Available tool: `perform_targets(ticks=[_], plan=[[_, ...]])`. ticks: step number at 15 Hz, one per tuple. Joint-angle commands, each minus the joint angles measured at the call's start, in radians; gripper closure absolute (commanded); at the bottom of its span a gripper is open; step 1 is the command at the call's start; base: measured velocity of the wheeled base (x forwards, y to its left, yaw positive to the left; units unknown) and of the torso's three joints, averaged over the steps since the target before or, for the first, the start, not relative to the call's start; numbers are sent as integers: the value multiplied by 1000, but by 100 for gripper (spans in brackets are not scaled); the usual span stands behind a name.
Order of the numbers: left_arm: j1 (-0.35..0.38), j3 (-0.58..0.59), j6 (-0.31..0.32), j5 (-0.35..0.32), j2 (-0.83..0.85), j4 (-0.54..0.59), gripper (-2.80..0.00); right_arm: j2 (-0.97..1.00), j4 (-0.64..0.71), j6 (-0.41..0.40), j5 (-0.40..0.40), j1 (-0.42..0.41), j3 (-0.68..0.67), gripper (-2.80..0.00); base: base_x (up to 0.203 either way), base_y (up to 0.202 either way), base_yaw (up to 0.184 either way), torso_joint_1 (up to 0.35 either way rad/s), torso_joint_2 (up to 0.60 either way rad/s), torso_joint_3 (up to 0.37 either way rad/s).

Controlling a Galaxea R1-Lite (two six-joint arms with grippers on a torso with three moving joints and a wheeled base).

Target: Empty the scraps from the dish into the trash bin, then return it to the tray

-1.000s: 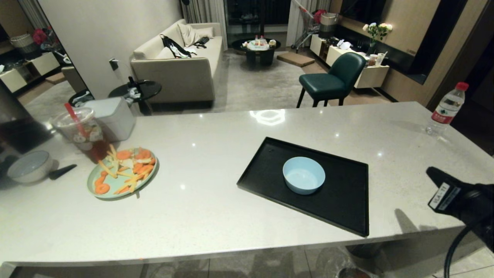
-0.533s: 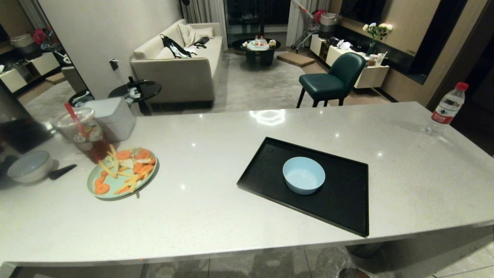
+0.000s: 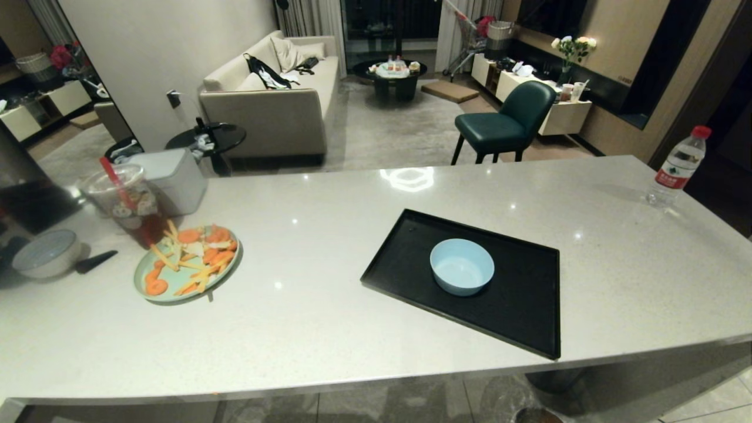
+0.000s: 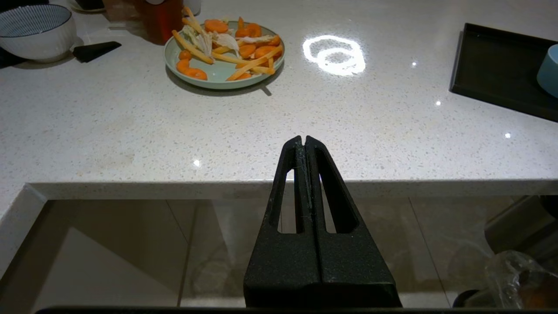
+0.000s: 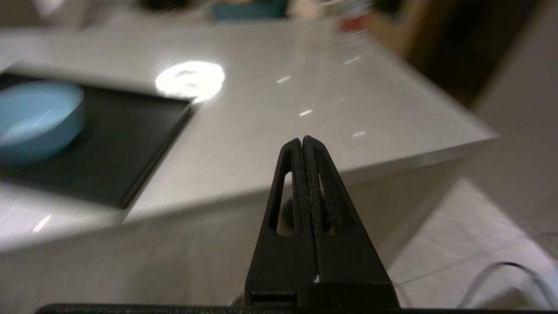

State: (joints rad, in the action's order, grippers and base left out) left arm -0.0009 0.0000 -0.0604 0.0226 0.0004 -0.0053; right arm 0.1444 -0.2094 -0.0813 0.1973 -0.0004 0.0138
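Lighting: dim indoor room, light from above. Bright ring-shaped glare on the pale speckled stone worktop (image 3: pixel 329 276), plus scattered small pinpoint highlights. Soft, short shadows beside the large flat black rectangular tray (image 3: pixel 517 305) and the wide pale-green plate (image 3: pixel 147 276). Head view: sharp, with bent straight lines at the edges. Left wrist view: sharp. Right wrist view: heavily smeared by motion blur; only the black pincer (image 5: pixel 302 141) close to the lens is crisp.

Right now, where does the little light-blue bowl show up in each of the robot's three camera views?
Head view: light-blue bowl near the middle, sitting on the black tray.
Left wrist view: only its edge at the right border, on the tray.
Right wrist view: at the left, on the tray.
Shared landmark: the black tray.
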Motion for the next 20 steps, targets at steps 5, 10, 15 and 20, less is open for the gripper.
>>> perform_targets(ticks=[5, 10, 15, 20], plan=[[1, 0, -1, 0, 1, -1, 0, -144, 173, 45, -193, -3, -14, 0, 0, 0, 0, 0, 0, 0], [-1, 0, -1, 0, 1, -1, 0, -144, 165, 49, -193, -3, -14, 0, 0, 0, 0, 0, 0, 0], [1, 0, -1, 0, 1, -1, 0, -144, 153, 52, -193, -3, -14, 0, 0, 0, 0, 0, 0, 0], [1, 0, -1, 0, 1, -1, 0, -144, 154, 57, -193, -3, -14, 0, 0, 0, 0, 0, 0, 0]])
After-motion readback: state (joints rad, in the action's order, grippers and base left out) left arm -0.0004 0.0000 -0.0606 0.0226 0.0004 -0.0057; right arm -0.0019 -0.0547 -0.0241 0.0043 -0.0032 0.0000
